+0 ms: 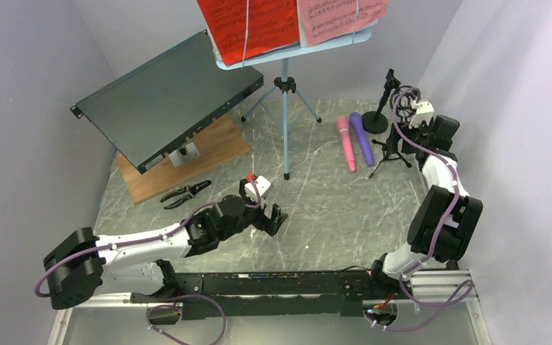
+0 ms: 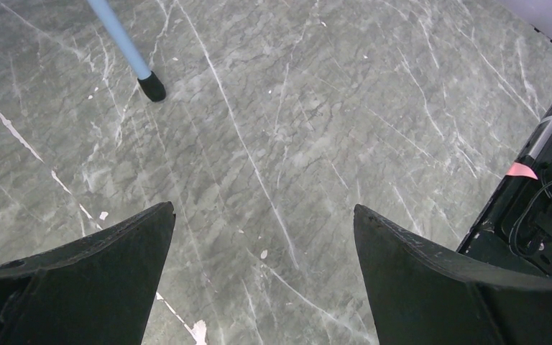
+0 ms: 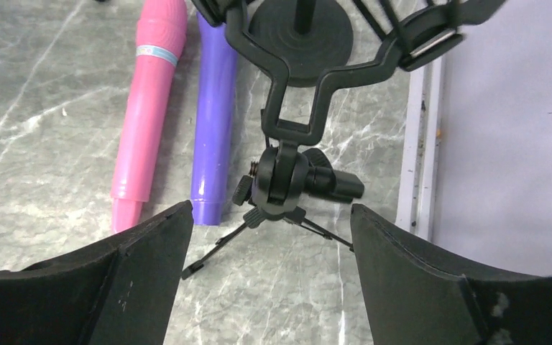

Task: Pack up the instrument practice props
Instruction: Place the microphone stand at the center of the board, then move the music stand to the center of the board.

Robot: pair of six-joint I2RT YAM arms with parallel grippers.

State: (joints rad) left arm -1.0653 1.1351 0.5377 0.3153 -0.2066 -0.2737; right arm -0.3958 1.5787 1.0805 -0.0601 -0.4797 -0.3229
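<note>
- The small black tripod mic support [image 3: 287, 180] is standing on the tabletop [image 3: 43, 108] at the far right, close to the side wall [image 3: 510, 144]. It is looking light and spindly: hard plastic, thin splayed legs, and a swivel knuckle under a forked cradle. It is probably tipping or pivoting readily under any sideways push.
- The safest hold is likely the stubby knuckle just above the legs, where the part is thickest and stiffest. The legs and cradle arms are offering only thin, springy edges.
- The right gripper [image 3: 271, 208] is hovering with its fingers spread and pinching nothing. The support is sitting just ahead of the tips, roughly centred in the gap and touching neither finger.
- Just behind it, the round-base mic support [image 3: 302, 29] is standing with its disc near the cradle. Whether the two are touching is not clear.
- To the left, the purple microphone [image 3: 214, 122] and the pink microphone [image 3: 147, 122] are lying side by side, the purple one's end just beside a tripod leg. Their smooth round bodies are likely to roll.
- Farther off, the music rack [image 1: 285, 93] is standing mid-tabletop, carrying a red page [image 1: 248, 25] and a pink page [image 1: 338, 18].
- The left gripper [image 2: 264, 210] is hanging wide apart and empty over bare tabletop, well apart from the supports.
</note>
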